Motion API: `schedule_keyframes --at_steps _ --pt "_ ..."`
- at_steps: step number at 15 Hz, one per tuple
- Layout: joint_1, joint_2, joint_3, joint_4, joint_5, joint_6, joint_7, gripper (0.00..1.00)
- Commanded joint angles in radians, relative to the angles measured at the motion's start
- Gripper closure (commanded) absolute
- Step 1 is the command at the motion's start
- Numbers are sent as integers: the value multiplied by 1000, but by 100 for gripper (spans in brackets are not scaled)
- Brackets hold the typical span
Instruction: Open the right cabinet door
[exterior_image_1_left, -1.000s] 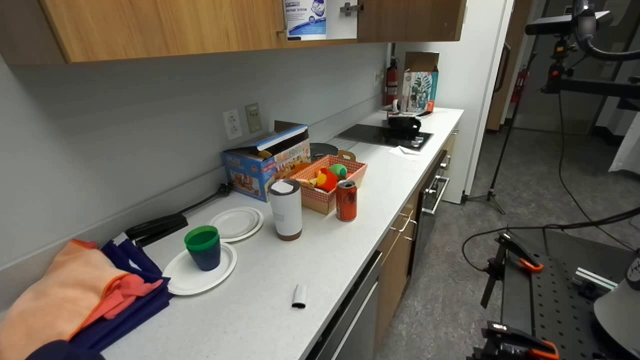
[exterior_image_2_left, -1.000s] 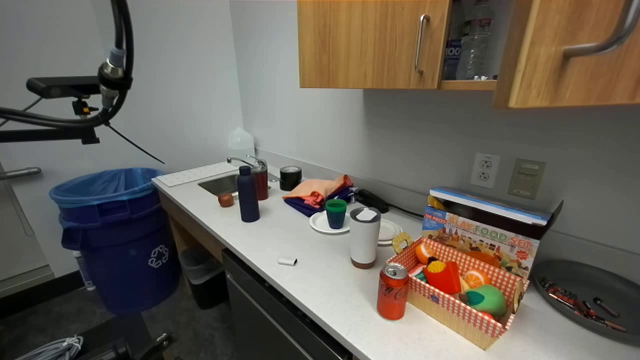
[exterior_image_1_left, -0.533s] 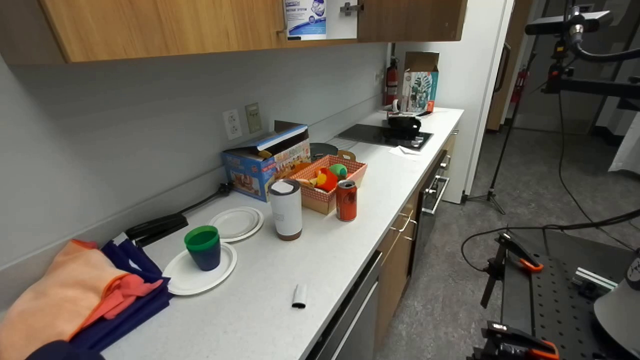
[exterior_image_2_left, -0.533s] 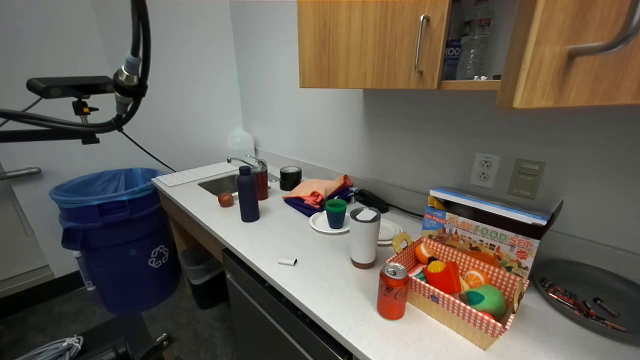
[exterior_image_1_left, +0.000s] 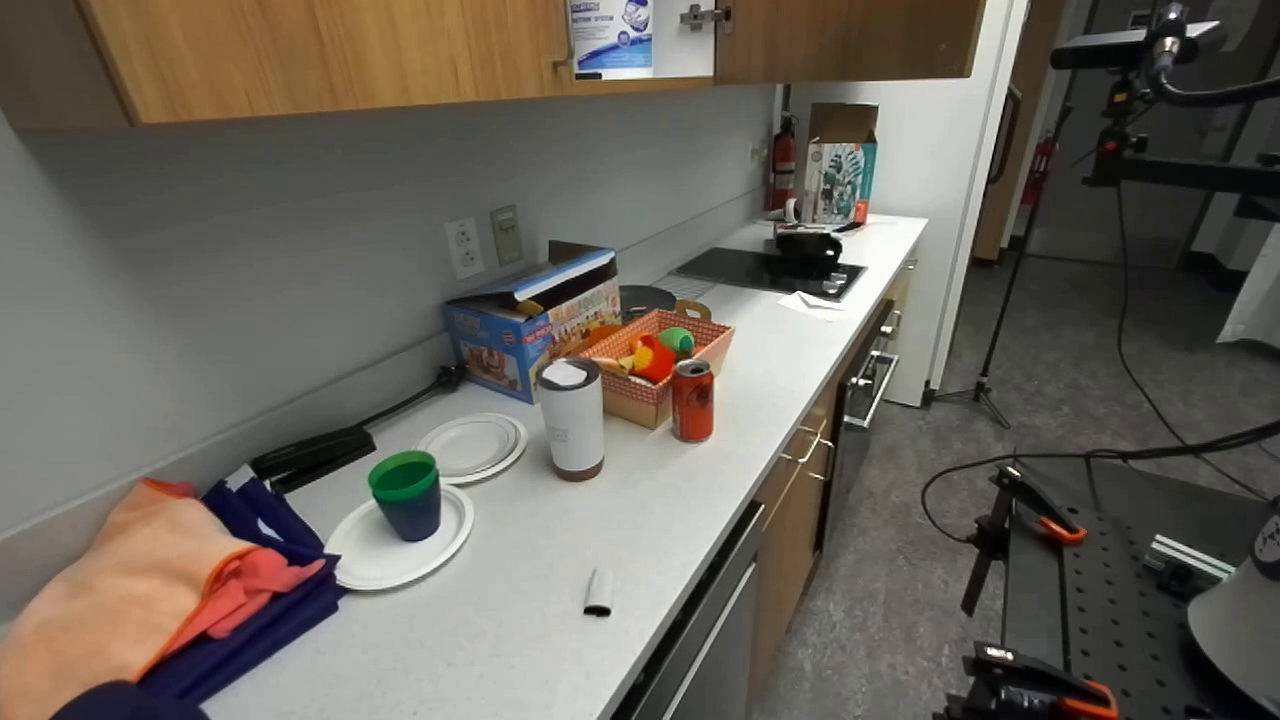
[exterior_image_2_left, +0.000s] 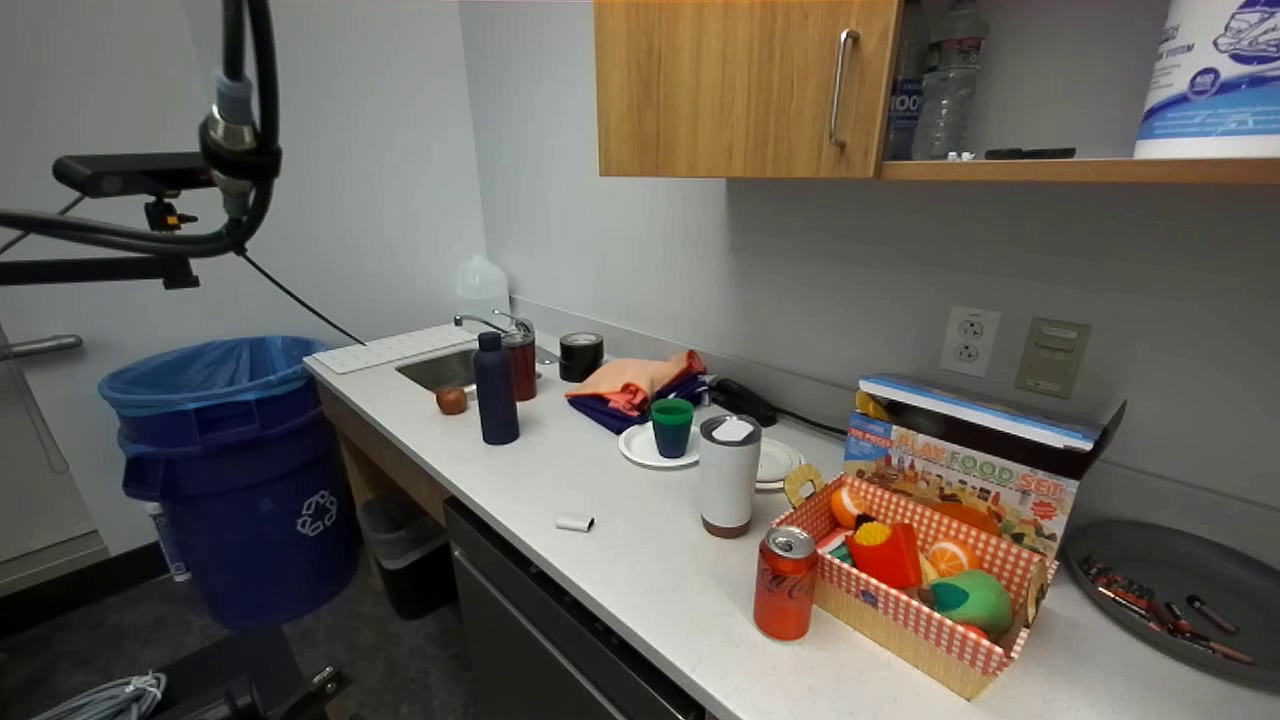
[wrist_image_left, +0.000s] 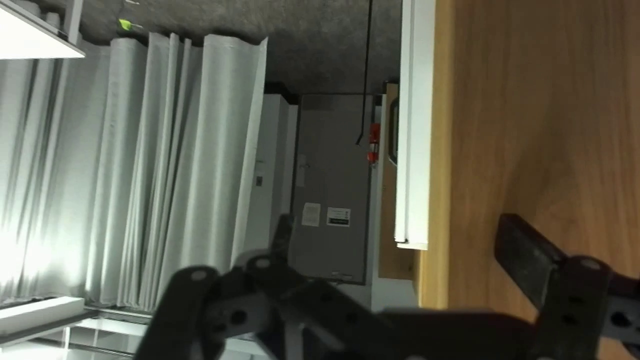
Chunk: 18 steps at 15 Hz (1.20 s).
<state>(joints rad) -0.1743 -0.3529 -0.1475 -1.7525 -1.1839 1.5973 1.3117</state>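
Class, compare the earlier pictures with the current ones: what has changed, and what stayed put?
The right cabinet door has swung further open; in an exterior view it has left the frame, uncovering a white tub. Grasp or release can't be judged: the end effector shows only in the current wrist view. The left cabinet door, basket and soda can stayed put.

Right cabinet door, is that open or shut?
Open: the right cabinet door stands out from its hinge, and a white tub shows inside the cabinet.
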Motion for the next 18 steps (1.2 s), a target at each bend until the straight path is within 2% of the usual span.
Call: schedule_keyframes --at_steps 1,5,11,13,18 --pt "-50 42 -75 72 -17 36 49 0" --pt "-86 100 -159 131 4 139 90 0" --pt "-104 155 -174 173 13 183 125 0" --pt "-98 160 -169 185 42 168 106 0" --pt "-68 113 -109 181 201 -6 -26 0"
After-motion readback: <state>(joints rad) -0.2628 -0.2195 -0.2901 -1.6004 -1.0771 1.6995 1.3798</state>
